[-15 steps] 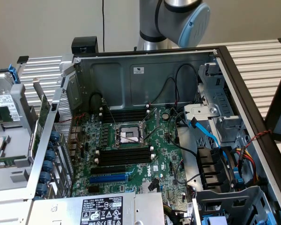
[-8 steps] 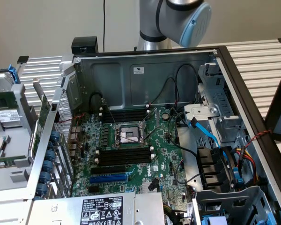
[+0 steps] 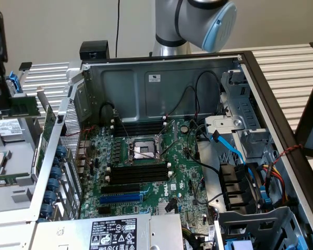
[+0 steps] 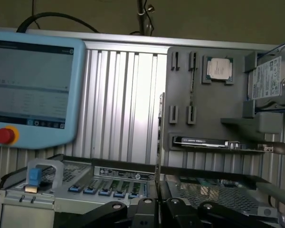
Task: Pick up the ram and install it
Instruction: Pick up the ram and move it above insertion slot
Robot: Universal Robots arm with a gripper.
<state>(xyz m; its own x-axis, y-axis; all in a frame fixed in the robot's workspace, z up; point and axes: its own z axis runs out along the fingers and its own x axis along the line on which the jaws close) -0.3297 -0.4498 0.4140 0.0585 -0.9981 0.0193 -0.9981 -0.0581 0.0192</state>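
The claw [image 4: 157, 211] is clenched on the ram [image 4: 158, 142]. In the wrist view the stick is seen edge-on between the claw's black links: a very thin, straight, upright sliver with a pale edge. From this angle its green face, label and chips cannot be made out. It stands out from the claw, well away from the motherboard.

Behind the ram is a ribbed metal counter [image 4: 123, 104]. A grey parts holder [image 4: 180, 95] there carries a processor chip [image 4: 220, 69], a hard drive [image 4: 268, 78] and a long dark card [image 4: 202, 142]. A light-blue teach pendant [image 4: 33, 90] with a red button sits off to one side. The rim of the computer case [image 4: 114, 173], with a row of blue tabs, lies close to the claw.

The exterior view shows the open case [image 3: 161, 83] lying on the counter, with the arm [image 3: 198, 21] above its rear wall. On the green motherboard [image 3: 177, 172], black memory slots [image 3: 138, 173] flank the processor socket [image 3: 143, 149]. A blue expansion slot [image 3: 120, 198] lies nearer the power supply label.
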